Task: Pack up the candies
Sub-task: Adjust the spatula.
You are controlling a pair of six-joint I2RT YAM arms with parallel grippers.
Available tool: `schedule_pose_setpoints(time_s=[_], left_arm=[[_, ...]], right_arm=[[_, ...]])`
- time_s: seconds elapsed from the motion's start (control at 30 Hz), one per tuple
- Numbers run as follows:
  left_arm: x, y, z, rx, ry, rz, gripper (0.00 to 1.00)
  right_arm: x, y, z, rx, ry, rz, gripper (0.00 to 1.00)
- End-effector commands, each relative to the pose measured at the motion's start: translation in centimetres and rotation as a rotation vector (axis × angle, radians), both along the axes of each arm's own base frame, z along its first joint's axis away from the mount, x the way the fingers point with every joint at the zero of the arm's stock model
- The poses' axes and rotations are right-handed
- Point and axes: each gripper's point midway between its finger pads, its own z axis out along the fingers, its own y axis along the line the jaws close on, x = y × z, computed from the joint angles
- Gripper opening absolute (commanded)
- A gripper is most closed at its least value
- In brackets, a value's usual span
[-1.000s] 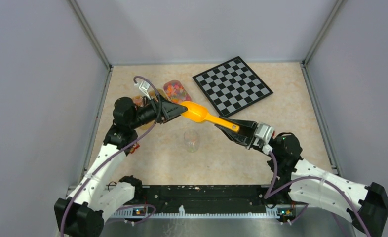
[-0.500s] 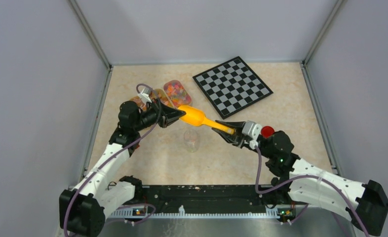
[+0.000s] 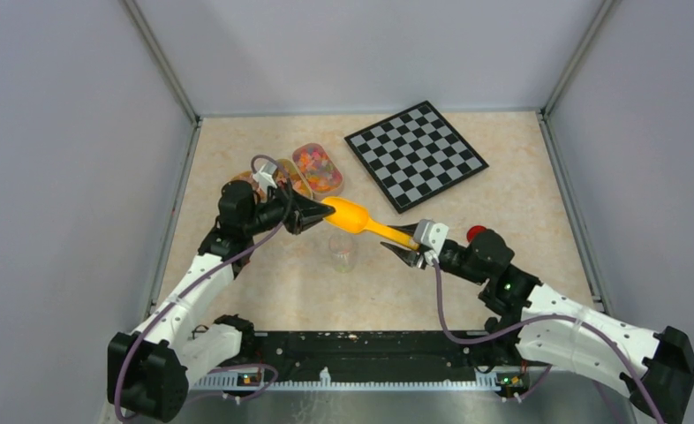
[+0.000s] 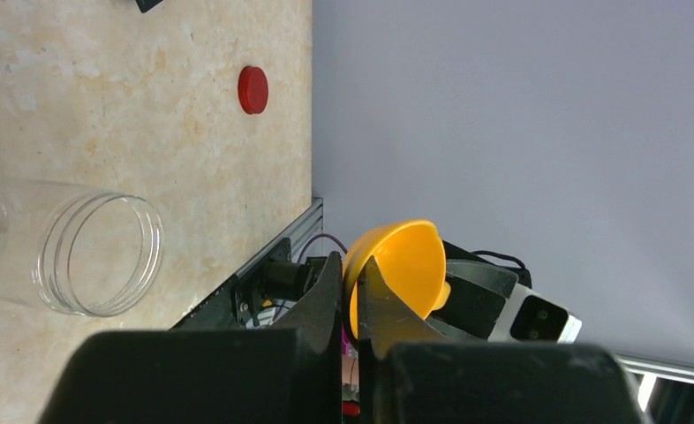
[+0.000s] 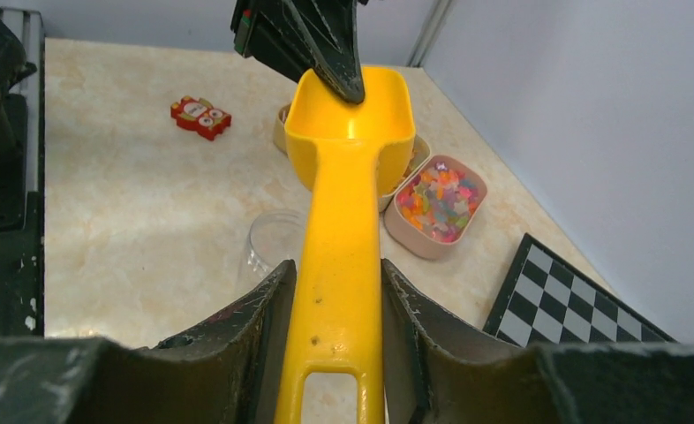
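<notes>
The candies [image 3: 317,168] [image 5: 439,196] lie mixed in a small beige tray at the back. A yellow-orange scoop [image 3: 357,218] [image 5: 343,212] [image 4: 396,265] hangs level above the table between both arms, its bowl holding nothing. My left gripper [image 3: 319,210] [image 4: 350,265] is shut on the front rim of the bowl. The handle runs between the fingers of my right gripper [image 3: 405,247] [image 5: 336,269], which stand slightly apart from it, open. A clear jar [image 3: 343,252] [image 4: 96,256] [image 5: 273,243] stands upright under the scoop, without its lid.
The red lid [image 3: 477,234] [image 4: 253,89] lies on the table beside my right wrist. A chessboard [image 3: 414,152] [image 5: 573,300] sits at the back right. A second beige tray [image 3: 282,172] is partly under my left arm, and a small red toy [image 5: 200,117] lies left of it.
My left gripper has shut on the scoop's bowl rim. The right jaws have loosened from the handle. Both arms and the scoop have shifted downward.
</notes>
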Motion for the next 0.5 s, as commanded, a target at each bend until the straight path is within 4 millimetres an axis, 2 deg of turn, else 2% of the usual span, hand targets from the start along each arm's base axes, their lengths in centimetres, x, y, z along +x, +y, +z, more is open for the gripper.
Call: schedule_pose_setpoints(time_s=[0.0, 0.13, 0.47], left_arm=[[-0.4, -0.1, 1.1, 0.004, -0.009, -0.018, 0.0], [0.3, 0.8, -0.5, 0.111, 0.052, 0.047, 0.0], [0.2, 0.7, -1.5, 0.1, 0.135, 0.051, 0.0]], right_arm=[[-0.2, 0.5, 2.4, -0.008, -0.056, 0.022, 0.37], [-0.2, 0.5, 3.1, 0.003, -0.071, 0.026, 0.44], [-0.4, 1.1, 3.4, 0.022, -0.087, 0.053, 0.44]])
